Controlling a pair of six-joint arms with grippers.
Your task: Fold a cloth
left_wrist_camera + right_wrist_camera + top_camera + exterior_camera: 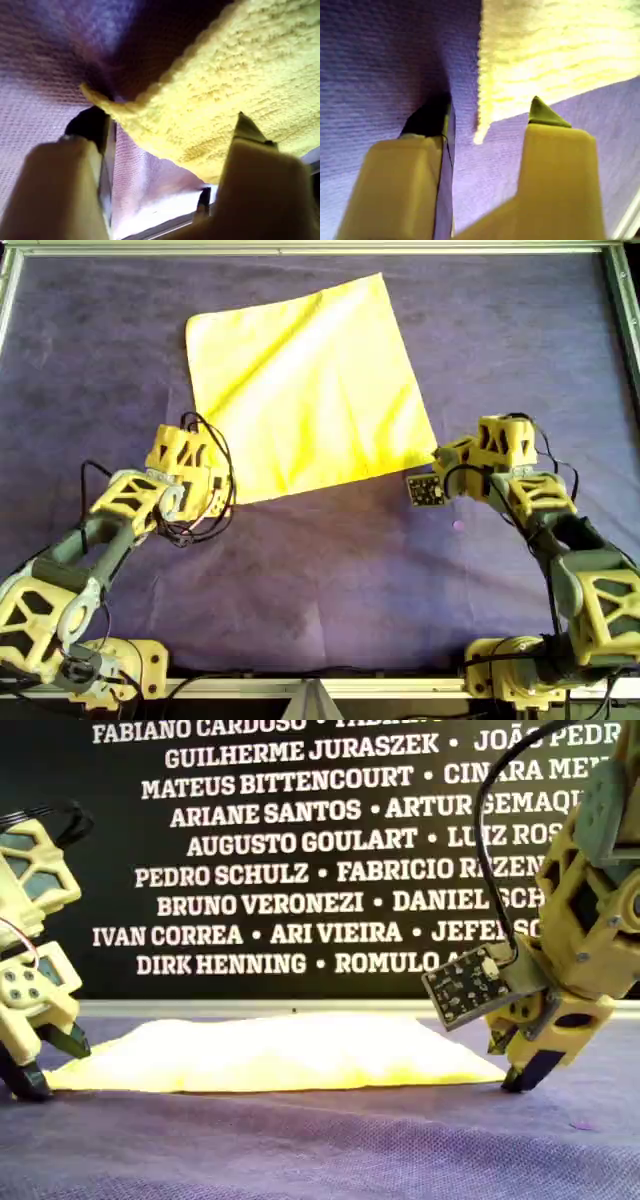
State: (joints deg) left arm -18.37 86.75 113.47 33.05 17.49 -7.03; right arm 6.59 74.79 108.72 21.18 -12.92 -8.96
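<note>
The step in hand looks like the grasp of the 2 near corners of the cloth (305, 390), ahead of a fold toward its far edge. To do it well, each gripper should get a lower finger under the corner and close on the yellow fabric alone, not on the purple table sheet (330, 580) beneath, which could bunch up if pinched. Both corners should then rise together and level, so the thin fabric does not skew or drag.

Nearest the cloth's front edge, the left gripper (167, 132) has its jaws spread, with the near corner lying between the fingers (252, 137); the corner tip curls slightly beside the dark pad. It is not yet pinched, as far as the left wrist view shows. The right gripper (487, 117) is likewise parted, and the other near corner's point hangs in the gap between the 2 fingers, touching neither that I can see.

In the exterior view both grippers sit low, tips at the sheet, 1 at each end of the cloth's front edge. The left arm (110, 530) reaches in toward the cloth's near corner on the overhead view's left, wrist bent down; the right arm (560, 530) mirrors it at the corner on the overhead view's right.

The cloth itself lies flat and unfolded on the sheet, turned a little askew, its far corners well beyond both grippers.
</note>
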